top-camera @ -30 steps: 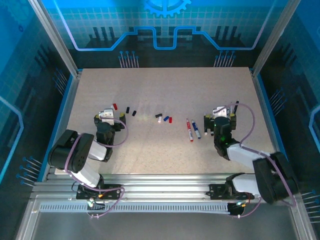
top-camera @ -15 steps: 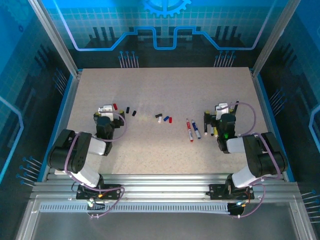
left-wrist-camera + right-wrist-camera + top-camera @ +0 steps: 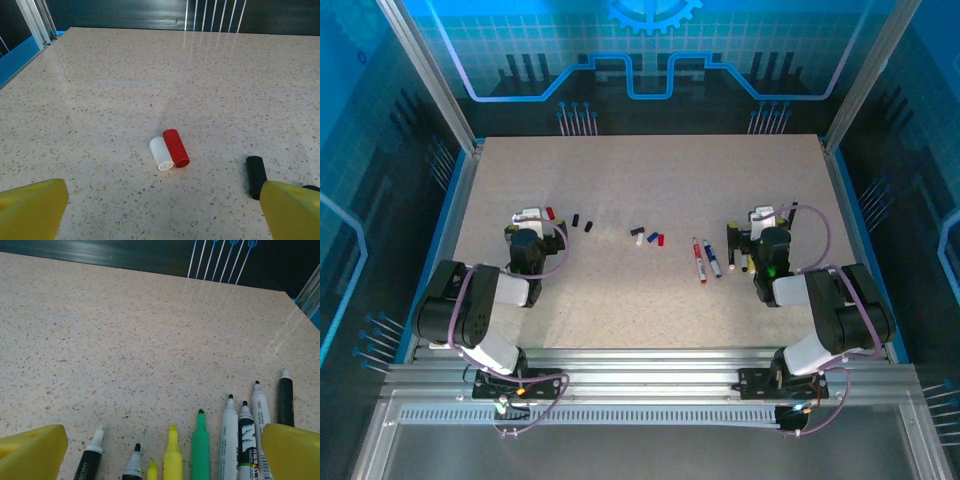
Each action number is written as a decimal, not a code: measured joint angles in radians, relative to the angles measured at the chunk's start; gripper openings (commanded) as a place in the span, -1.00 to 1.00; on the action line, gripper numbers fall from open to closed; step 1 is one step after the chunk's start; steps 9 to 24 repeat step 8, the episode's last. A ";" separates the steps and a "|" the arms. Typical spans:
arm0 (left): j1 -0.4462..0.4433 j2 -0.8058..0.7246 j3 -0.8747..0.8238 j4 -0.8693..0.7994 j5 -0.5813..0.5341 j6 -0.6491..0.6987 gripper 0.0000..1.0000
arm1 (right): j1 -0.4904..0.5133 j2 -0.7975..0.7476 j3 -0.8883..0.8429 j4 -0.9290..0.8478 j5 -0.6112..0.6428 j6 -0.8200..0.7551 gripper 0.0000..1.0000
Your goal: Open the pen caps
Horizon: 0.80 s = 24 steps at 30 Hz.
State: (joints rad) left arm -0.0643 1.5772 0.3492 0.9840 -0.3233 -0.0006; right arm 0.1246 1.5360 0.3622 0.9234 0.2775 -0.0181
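Right wrist view: pens point(image 3: 201, 450) uncapped, pen caps point(image 3: 176, 148) loose on the bench point(image 3: 150, 75), seemingly all done; left fingers point(image 3: 30, 210), right fingers point(image 3: 30, 452) spread, empty.

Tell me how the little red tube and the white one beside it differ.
Colour: the red cap is red, the white tube white. Length: the red cap looks longer than the white tube. Place: in the left wrist view the white tube lies left of the red cap. Both are short cylinders lying on their sides on the table, touching, open ends toward the camera.
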 measured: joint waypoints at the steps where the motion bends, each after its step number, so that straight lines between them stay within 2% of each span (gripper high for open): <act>1: 0.000 0.000 0.000 -0.002 0.000 0.000 0.99 | -0.002 0.000 0.001 -0.005 -0.005 0.001 1.00; 8: 0.000 0.000 0.000 -0.011 0.006 0.000 0.99 | -0.017 0.000 0.012 -0.033 -0.051 0.006 1.00; 24: 0.000 0.000 0.000 -0.011 0.006 0.000 0.99 | -0.017 0.000 0.012 -0.033 -0.051 0.006 1.00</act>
